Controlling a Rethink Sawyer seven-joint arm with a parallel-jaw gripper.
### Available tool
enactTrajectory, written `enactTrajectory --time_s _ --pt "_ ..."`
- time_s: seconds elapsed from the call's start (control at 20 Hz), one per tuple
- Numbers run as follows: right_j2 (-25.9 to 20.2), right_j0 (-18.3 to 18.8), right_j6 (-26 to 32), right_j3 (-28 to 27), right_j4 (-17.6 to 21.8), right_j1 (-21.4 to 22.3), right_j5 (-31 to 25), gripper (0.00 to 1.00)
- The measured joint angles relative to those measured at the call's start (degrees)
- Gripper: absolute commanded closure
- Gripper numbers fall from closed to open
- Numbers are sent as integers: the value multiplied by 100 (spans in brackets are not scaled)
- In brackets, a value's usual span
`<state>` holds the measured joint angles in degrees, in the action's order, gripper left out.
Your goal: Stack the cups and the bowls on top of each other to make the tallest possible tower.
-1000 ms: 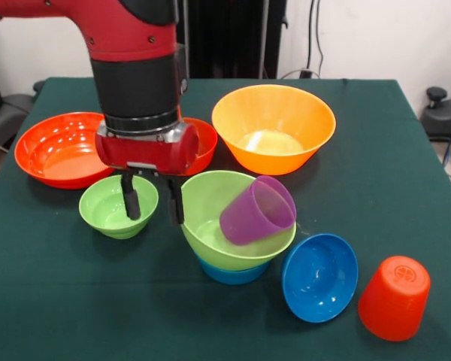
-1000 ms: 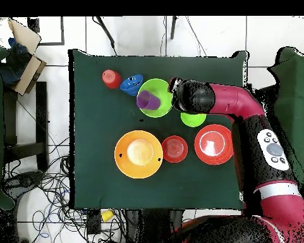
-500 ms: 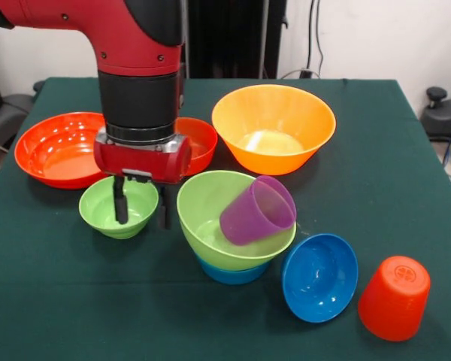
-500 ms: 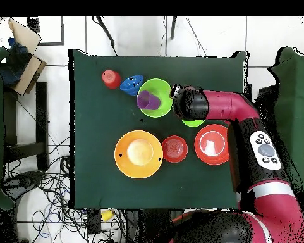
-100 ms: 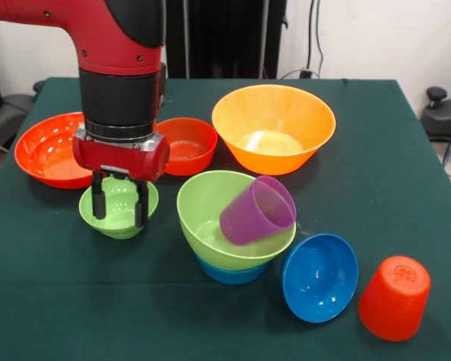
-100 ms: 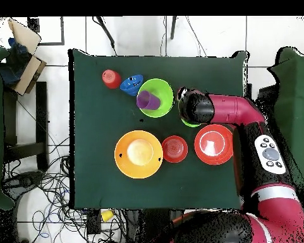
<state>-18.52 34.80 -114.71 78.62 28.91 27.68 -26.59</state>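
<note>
Front view. The bench (image 5: pixel 406 165) carries a dark green cloth; behind it are a pale wall, a black panel and hanging cables. Large red bowl (image 5: pixel 45 150) sits at far left, empty. Medium red bowl (image 5: pixel 186 143) sits beside it, empty, partly behind the arm. Large orange bowl (image 5: pixel 274 124) stands at the back centre, empty. The tower (image 5: pixel 233 226) consists of a large green bowl (image 5: pixel 203 207) nested on a light blue bowl (image 5: pixel 229 274); a purple cup (image 5: pixel 255 210) lies tilted on its side in the green bowl, mouth toward the upper right. Dark blue bowl (image 5: pixel 319 277) leans tilted just right of the tower. Orange-red cup (image 5: pixel 395 297) stands upside down at the lower right. Small green bowl (image 5: pixel 119 207) sits left of the tower, empty. The end effector (image 5: pixel 120 204) is lowered at this bowl with its fingers spread, one at the left part of the bowl and one at its right rim; contact cannot be confirmed, and nothing is pinched.

Overhead view. The bench (image 6: pixel 91 164) stands on a tiled floor; a cardboard box (image 6: pixel 24 47) and cables lie beside it. The arm (image 6: pixel 230 111) covers most of the small green bowl (image 6: pixel 191 123). The tower (image 6: pixel 160 93) is just beside the arm's end.
</note>
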Motion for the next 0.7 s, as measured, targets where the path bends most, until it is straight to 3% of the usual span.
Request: enactTrajectory --time_s 0.7 --pt "400 19 -67 840 -404 -43 612 0"
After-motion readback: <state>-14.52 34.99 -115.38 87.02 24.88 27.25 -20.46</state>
